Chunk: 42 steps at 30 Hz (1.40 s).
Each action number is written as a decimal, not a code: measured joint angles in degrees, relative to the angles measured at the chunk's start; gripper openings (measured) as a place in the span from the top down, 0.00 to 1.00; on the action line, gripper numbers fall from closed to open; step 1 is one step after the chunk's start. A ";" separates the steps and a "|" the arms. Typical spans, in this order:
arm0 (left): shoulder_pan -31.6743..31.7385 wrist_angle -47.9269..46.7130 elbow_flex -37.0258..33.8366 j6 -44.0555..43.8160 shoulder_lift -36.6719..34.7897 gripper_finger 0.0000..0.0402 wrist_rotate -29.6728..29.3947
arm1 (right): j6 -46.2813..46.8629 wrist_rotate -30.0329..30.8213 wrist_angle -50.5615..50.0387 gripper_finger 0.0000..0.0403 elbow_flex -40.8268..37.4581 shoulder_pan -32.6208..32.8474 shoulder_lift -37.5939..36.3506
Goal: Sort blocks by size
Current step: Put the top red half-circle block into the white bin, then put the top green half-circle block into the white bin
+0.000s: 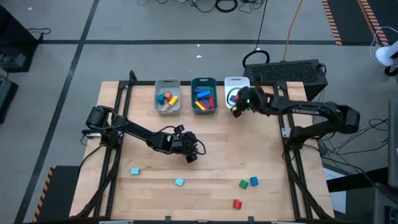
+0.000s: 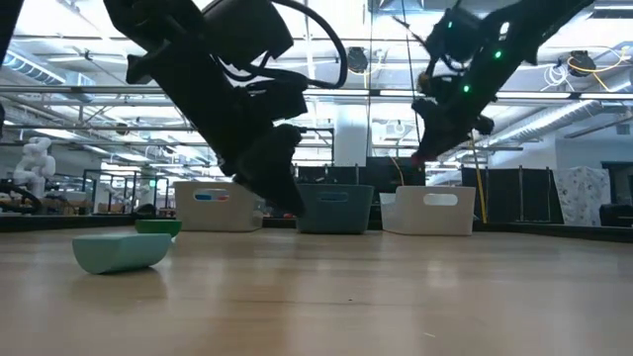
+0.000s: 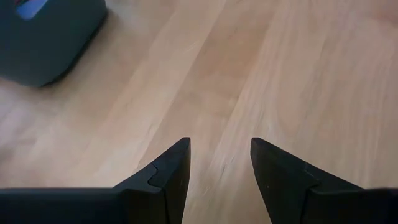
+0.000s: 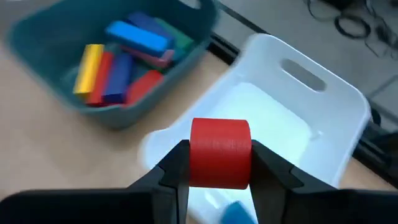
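Overhead, a white tray (image 4: 336, 118) was approached by the right gripper (image 4: 219, 165), clamped on the flat ends of a red cylinder (image 4: 219, 152) judged light, rigid and rather slick, while the left gripper (image 3: 219, 163) was held open, empty.

Three trays (image 1: 168, 83); five loose blocks (image 1: 179, 182) on table (image 1: 267, 155) — two arms.

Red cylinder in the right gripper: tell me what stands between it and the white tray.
Nothing visible. The right gripper holds the red cylinder directly above the open white tray, with only a blue block lying inside.
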 joint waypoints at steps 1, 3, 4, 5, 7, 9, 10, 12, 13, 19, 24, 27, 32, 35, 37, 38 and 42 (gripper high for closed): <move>0.00 -0.02 0.00 -0.75 0.03 0.57 0.03 | -0.18 -0.93 0.25 0.74 0.00 -2.00 0.32; 0.00 0.12 0.00 -1.10 0.04 0.57 0.08 | -0.47 -3.85 1.72 0.74 0.02 -5.97 1.54; 0.00 0.15 0.00 -1.08 0.04 0.57 0.08 | -0.51 -6.10 2.72 0.74 0.02 -7.77 2.52; 0.00 0.11 0.00 -1.08 0.04 0.57 0.08 | -0.66 -8.71 3.63 0.74 0.02 -9.38 3.60; 0.02 0.09 0.00 -1.08 0.04 0.57 0.08 | -0.67 -13.59 5.53 0.74 0.02 -11.83 5.96; 0.04 0.12 0.00 -1.01 0.04 0.57 0.08 | -0.69 -16.31 7.49 0.73 0.02 -13.12 8.50; 0.07 0.10 0.00 -0.83 0.04 0.57 0.08 | -0.70 -16.41 7.64 0.72 0.02 -13.49 9.68; 0.04 0.05 0.00 -0.78 0.04 0.57 0.08 | -1.03 -16.39 7.67 0.71 0.49 -13.99 12.05; 0.04 0.03 0.00 -0.93 0.04 0.57 0.10 | -1.28 -16.38 8.01 0.70 0.83 -14.24 13.11; 0.04 -0.72 0.00 -1.16 -0.10 0.57 2.57 | -3.66 -16.34 7.85 0.65 2.63 -14.33 16.74; -0.02 -1.00 0.00 -2.69 -0.15 0.57 2.87 | -4.71 -15.82 8.07 0.59 2.82 -14.31 16.38; 0.00 -2.70 0.00 -2.71 -0.49 0.57 2.86 | -5.04 -15.79 8.10 0.54 2.82 -14.31 16.04; 0.00 -9.53 0.00 -3.25 -1.72 0.57 2.86 | -4.13 -15.89 8.10 0.49 2.81 -14.17 16.02; 0.00 -15.30 0.26 -6.32 -3.41 0.57 2.94 | -3.46 -16.16 7.64 0.49 2.80 -13.14 15.52; 0.00 -19.84 0.22 -8.96 -5.10 0.57 2.92 | -3.44 -16.15 7.64 0.49 2.80 -11.64 14.73; 0.00 -22.18 0.24 -10.75 -6.05 0.57 2.92 | -3.31 -16.14 7.63 0.50 2.80 -10.73 14.15; 0.00 -32.20 0.24 -18.39 -10.68 0.57 2.50 | -2.09 -13.32 8.11 0.51 2.80 -6.52 11.26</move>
